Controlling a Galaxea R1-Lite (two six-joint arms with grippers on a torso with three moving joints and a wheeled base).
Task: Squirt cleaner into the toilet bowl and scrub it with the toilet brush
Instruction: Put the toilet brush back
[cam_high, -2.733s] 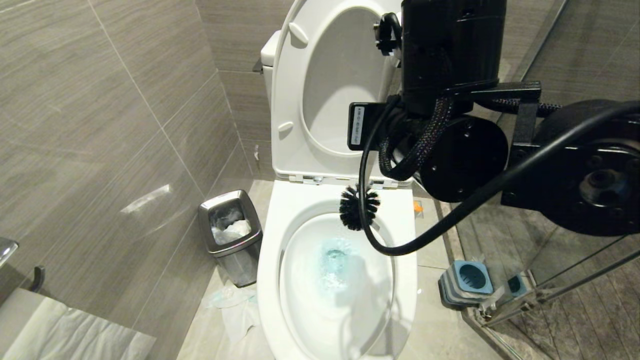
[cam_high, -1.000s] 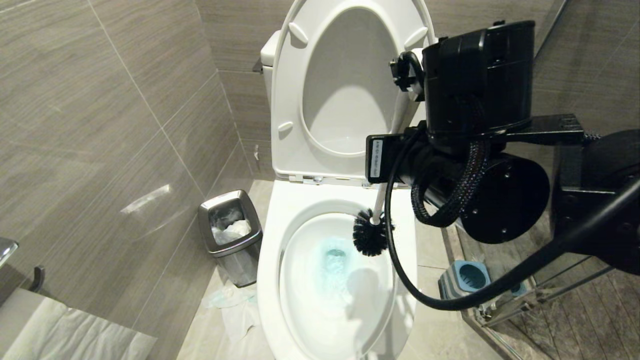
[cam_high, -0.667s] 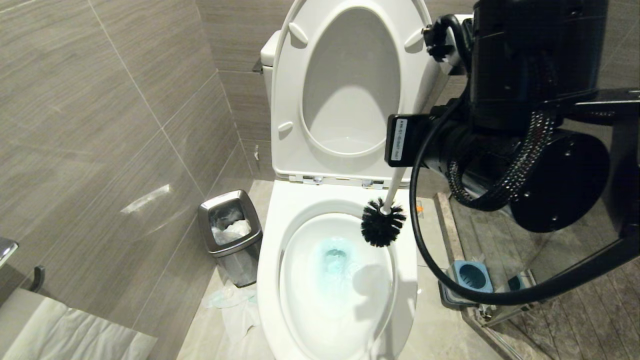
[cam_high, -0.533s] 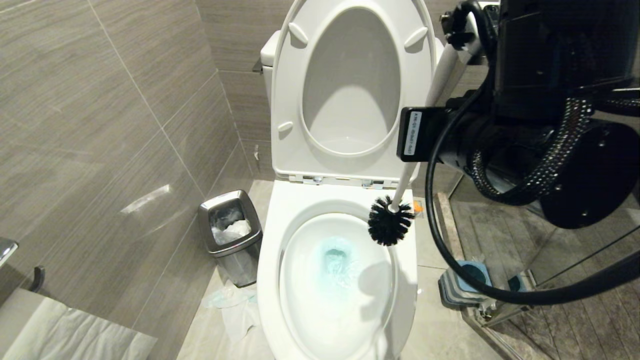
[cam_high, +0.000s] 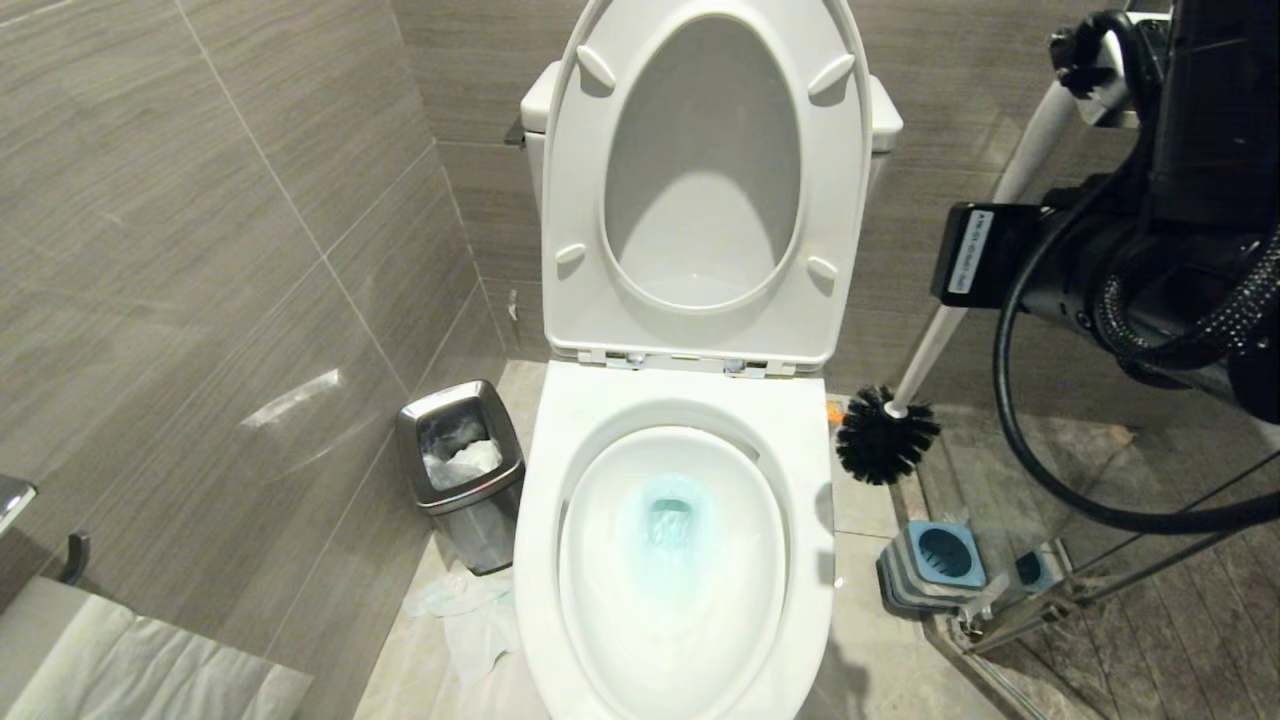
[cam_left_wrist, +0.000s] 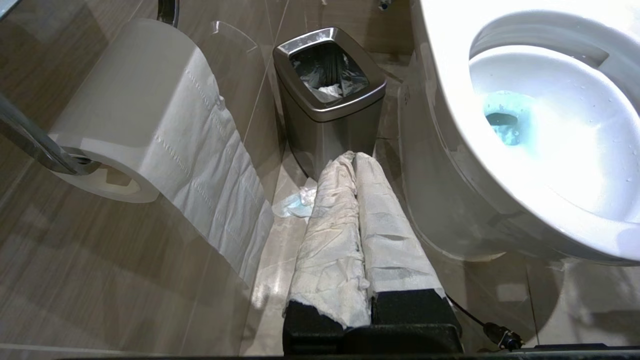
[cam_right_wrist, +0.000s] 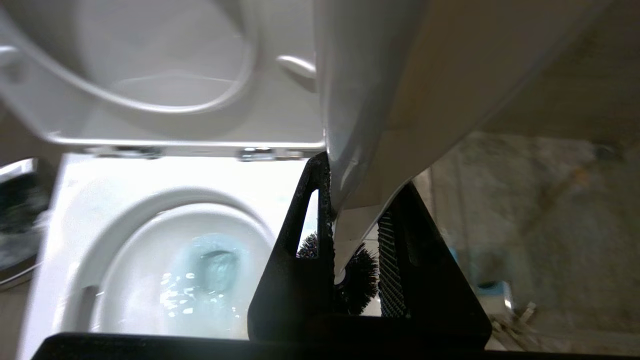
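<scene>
The white toilet bowl (cam_high: 540, 520) stands open, seat and lid raised, with teal-blue cleaner (cam_high: 668, 520) pooled in its drain. My right gripper (cam_high: 1100, 70) is high at the right, shut on the middle of the toilet brush's handle. The brush's white handle slopes down to its black bristle head (cam_high: 887, 437), which hangs over the floor just right of the bowl. In the right wrist view the handle (cam_right_wrist: 370, 125) sits between the black fingers (cam_right_wrist: 300, 235), with the bristles (cam_right_wrist: 360, 285) below. My left gripper (cam_left_wrist: 352, 159), wrapped in white paper, is shut and empty beside the bowl (cam_left_wrist: 440, 90).
A blue-and-grey brush holder (cam_high: 935, 560) sits on the floor below the brush head, against a glass shower panel (cam_high: 1120, 560). A steel waste bin (cam_high: 460, 460) stands left of the toilet, with crumpled tissue (cam_high: 460, 600) on the floor. A toilet-paper roll (cam_left_wrist: 145, 115) hangs near my left arm.
My right arm has swung to the right, carrying the brush out of the bowl; the bristle head went from over the basin to over the floor beside the toilet.
</scene>
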